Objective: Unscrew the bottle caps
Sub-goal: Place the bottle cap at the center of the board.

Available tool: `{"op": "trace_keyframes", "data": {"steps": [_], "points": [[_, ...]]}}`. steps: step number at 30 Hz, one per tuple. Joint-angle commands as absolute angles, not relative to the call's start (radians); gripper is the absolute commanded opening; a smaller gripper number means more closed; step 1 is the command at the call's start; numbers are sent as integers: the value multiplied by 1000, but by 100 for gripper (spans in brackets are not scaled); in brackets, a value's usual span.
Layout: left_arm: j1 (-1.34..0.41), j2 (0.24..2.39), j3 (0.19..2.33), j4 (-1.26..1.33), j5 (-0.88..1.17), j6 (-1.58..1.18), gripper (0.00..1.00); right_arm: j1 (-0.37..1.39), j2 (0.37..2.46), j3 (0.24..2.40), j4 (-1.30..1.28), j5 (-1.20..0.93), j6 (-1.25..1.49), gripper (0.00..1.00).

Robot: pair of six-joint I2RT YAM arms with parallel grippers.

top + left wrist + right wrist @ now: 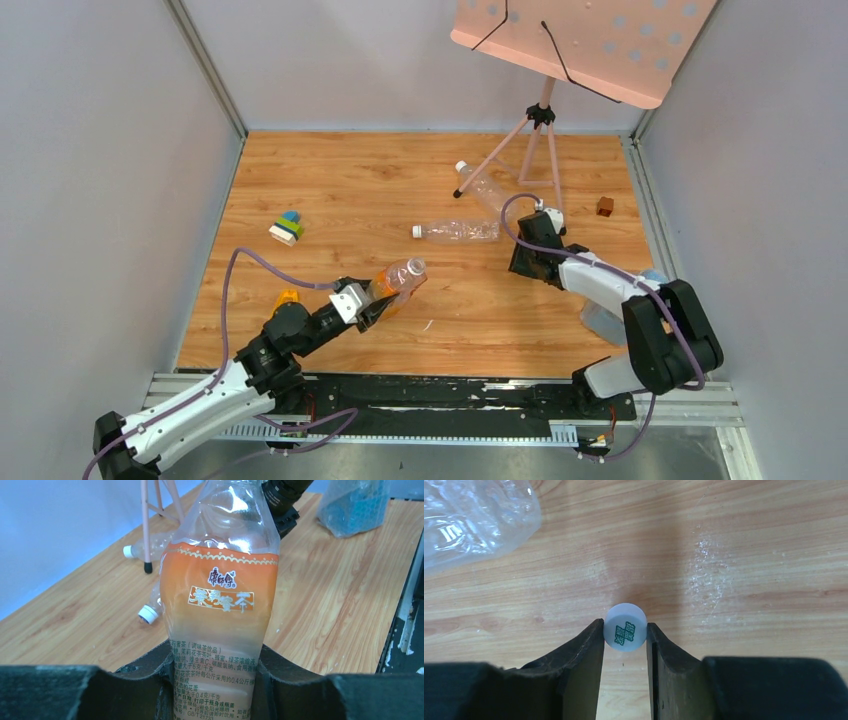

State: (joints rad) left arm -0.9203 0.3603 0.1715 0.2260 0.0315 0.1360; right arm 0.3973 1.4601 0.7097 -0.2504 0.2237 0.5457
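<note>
On the wood-grain table [330, 180], boxed in by pale grey walls [100, 150], the left gripper [215, 680] is clamped on an orange-labelled bottle [220, 595] near the front edge, the right gripper [625, 645] pinches a white cap [625, 628] just above the boards right of centre, and a pink tripod stand [540, 130] rises by the back edge.

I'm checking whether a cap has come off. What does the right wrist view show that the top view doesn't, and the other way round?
Only the right wrist view: a white cap with green print, pinched between the fingers of the right gripper.
Only the top view: the left gripper clamped on an orange-labelled bottle, a brown cube and a pink stand at the far side.
Both: the wooden table, the right gripper, and a clear bottle lying near it.
</note>
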Motion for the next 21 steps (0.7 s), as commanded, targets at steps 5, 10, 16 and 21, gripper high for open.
{"op": "trace_keyframes", "data": {"steps": [5,10,16,21], "points": [[-917,370,250,211,4,163,2,396,1382,685,-278,146,542,14],[-917,357,259,189,3,172,2,397,1420,695,-265,109,519,17],[-917,358,273,174,3,183,2,401,1429,720,-291,232,560,38],[-916,374,273,195,3,169,3,401,1364,717,-292,280,556,57]]}}
